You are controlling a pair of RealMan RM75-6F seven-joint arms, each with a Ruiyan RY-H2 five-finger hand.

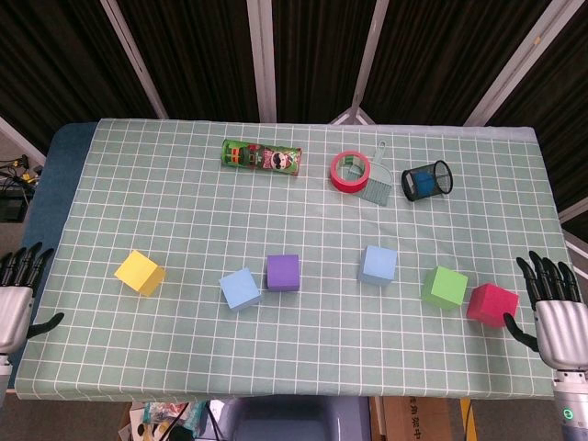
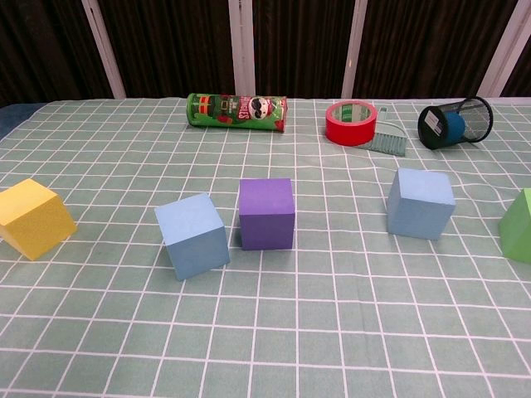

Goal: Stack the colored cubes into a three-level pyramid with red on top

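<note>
1. Table (image 1: 303,207), covered with a green checked cloth, carries six cubes lying in a loose row along its near half. None is stacked.
2. Landmark: purple cube (image 1: 283,273), near the middle of the row.
3. Left of the purple cube, just beside it and turned at an angle: light blue cube (image 1: 240,288). In the chest view a narrow gap shows between the two.
4. Well to the left of the purple cube: yellow cube (image 1: 140,273), standing alone and rotated to the grid.
5. Right of the purple cube, apart from it: second blue cube (image 1: 378,265).
6. Further right of the purple cube: green cube (image 1: 445,287), then red cube (image 1: 491,304) just beside it at the row's right end, near the table's edge.
7. Behind the purple cube, at the far side: chip can (image 1: 263,158) lying on its side; to the right of it a red tape roll (image 1: 350,172), a small brush (image 1: 377,184) against the roll, and a mesh cup (image 1: 427,179) tipped over.
8. Right hand (image 1: 555,312): over the table's right edge, just beside the red cube, fingers spread, holding nothing.
9. Left hand (image 1: 14,292): off the left edge, far from the purple cube, fingers spread, empty.
</note>
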